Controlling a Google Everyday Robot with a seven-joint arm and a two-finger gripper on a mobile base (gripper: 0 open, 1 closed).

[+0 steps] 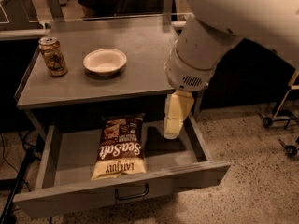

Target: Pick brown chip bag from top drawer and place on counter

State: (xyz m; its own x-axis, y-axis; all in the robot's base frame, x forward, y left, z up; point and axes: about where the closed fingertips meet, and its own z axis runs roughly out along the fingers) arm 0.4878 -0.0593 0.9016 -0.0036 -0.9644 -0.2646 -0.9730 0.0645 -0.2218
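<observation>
Drawer [70, 155] under the counter [140, 73] stands pulled out, with its front panel and dark wire handle [131, 194] toward the camera.

Chip bag [119, 146] lies flat on the drawer floor, about the middle. Its cream band is at the front-panel end and the white lettering runs crosswise. Its far end sits close under the counter edge.

Gripper [171, 133] hangs point-down from the big white arm [205, 50] over the right part of the drawer, just beside the bag on its right and apart from it. I cannot tell how far it is open. It has hold of nothing I can see, and the bag is clear of it. A dark shadow falls on the bare drawer floor beneath it.

On the counter top are a printed can [53, 56] at the left and a white bowl [105, 61] near it, toward the middle. Both are upright and apart from each other.
</observation>
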